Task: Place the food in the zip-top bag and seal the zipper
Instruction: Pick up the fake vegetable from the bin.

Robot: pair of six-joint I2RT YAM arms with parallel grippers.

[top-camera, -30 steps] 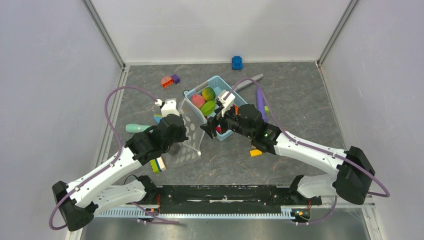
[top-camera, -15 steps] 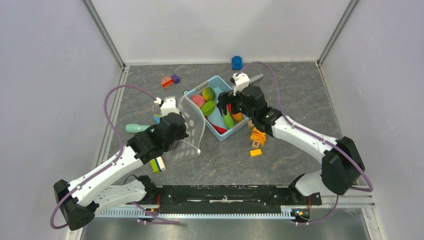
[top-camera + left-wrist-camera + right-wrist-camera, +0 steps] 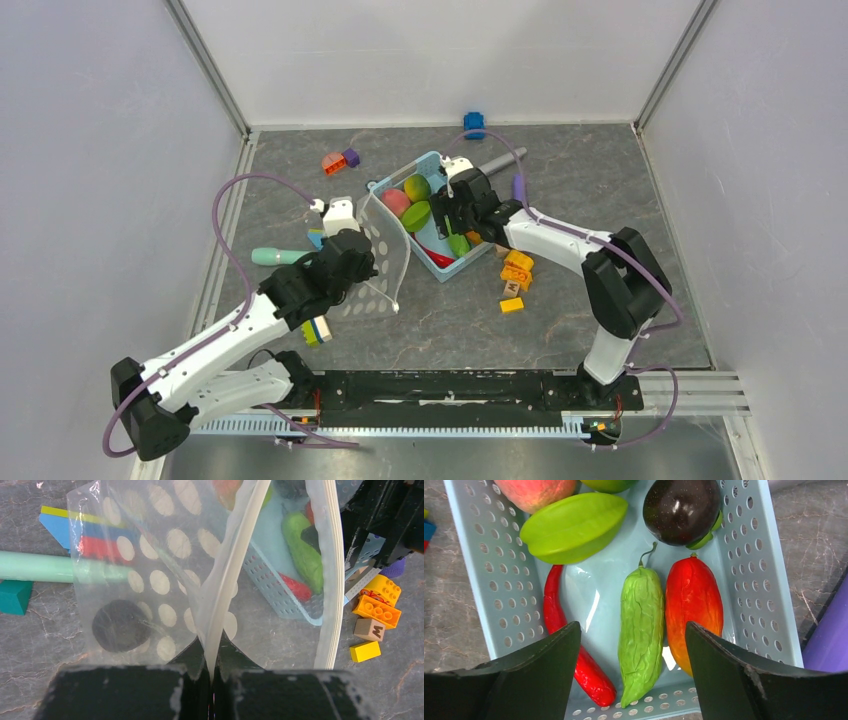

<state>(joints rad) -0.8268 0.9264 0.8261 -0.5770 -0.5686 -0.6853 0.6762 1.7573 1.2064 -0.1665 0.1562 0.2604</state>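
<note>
The clear white-dotted zip-top bag (image 3: pixel 383 262) stands open beside the basket, and my left gripper (image 3: pixel 350 265) is shut on one mouth edge (image 3: pixel 215 630). Its zipper strip (image 3: pixel 330 580) runs along the other edge. A dark round thing (image 3: pixel 120 625) shows through the bag; I cannot tell if it is inside. My right gripper (image 3: pixel 631 630) is open and empty, low over the light-blue basket (image 3: pixel 489 580). Under it lie a green gourd (image 3: pixel 641 625), a red chili (image 3: pixel 574 655) and an orange-red fruit (image 3: pixel 694 605). Beyond are a green starfruit (image 3: pixel 574 525), a dark eggplant (image 3: pixel 681 510) and a pink peach (image 3: pixel 536 490).
Lettered and orange blocks (image 3: pixel 516 272) and a yellow block (image 3: pixel 511 305) lie right of the basket. A long purple stick (image 3: pixel 518 190) lies behind my right arm. A teal cylinder (image 3: pixel 272 256) lies left of the bag. Orange and purple bricks (image 3: pixel 340 160) and a blue toy (image 3: pixel 474 124) lie further back.
My right gripper has moved from the bag's mouth back and up the table to hover over the basket. My left gripper has kept its hold on the bag, which shifted slightly.
</note>
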